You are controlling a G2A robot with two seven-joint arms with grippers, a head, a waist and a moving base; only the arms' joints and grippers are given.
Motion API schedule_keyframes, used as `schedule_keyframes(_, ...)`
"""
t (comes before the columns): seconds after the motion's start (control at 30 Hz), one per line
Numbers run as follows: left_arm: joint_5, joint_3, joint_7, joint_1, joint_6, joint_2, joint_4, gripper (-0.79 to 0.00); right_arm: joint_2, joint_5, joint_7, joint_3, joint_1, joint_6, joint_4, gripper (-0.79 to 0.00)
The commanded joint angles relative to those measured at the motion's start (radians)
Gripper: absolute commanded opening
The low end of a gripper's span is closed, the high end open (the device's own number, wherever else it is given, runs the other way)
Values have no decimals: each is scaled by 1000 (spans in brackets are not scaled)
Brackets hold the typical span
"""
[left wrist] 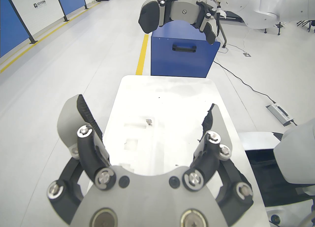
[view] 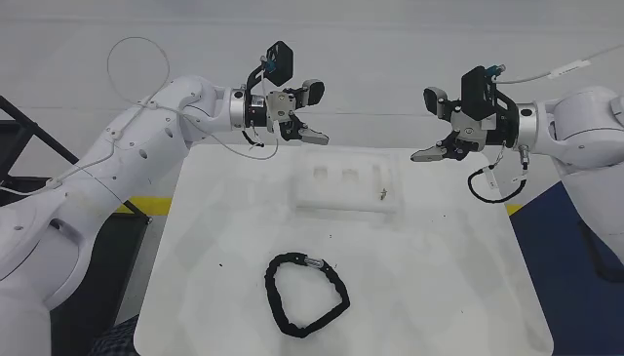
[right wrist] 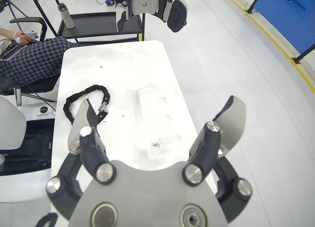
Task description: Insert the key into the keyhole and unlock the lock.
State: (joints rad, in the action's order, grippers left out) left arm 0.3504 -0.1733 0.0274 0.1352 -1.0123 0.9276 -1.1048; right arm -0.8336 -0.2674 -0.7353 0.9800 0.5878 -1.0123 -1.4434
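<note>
- Left gripper (view: 317, 112) hangs above the far left corner of the tabletop (view: 439, 278); its jaws stand wide apart; it faces the other arm's gripper across the tabletop
- Lock (view: 341, 297), a black sleeved chain, lies in a loop on the near part of the tabletop, left of the middle; its metal cylinder (view: 311, 261) sits on the far side of the loop, towards the tray; no gripper touches it
- Tray (view: 312, 200), white and moulded with shallow recesses, sits on the far half of the tabletop, beyond the lock and apart from it; it lies between the two grippers and below them
- Key (view: 383, 196), small and metal, lies at the right end of the tray, at the edge of the last recess; it is well apart from the lock
- Right gripper (view: 425, 125) hangs above the far right edge of the tabletop, just right of the tray's end; its jaws are spread wide too; the key lies near it but lower, untouched
</note>
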Motion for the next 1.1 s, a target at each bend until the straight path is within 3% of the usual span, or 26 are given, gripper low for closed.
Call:
schedule_keyframes(0.0,0,0,0,0,0,0,0,-1,0,0,0,0,0,0,0,0)
schedule_keyframes(0.27,0,0,0,0,0,0,0,0,0,3,13,0,8,10,-4,0)
schedule_keyframes(0.63,0,0,0,0,0,0,0,0,-19,-45,-22,-79,42,199,59,0)
schedule_keyframes(0.9,0,0,0,0,0,0,0,0,-53,-116,25,-138,37,425,165,0)
schedule_keyframes(1.07,0,0,0,0,0,0,0,0,-88,-59,-39,-202,32,566,228,0)
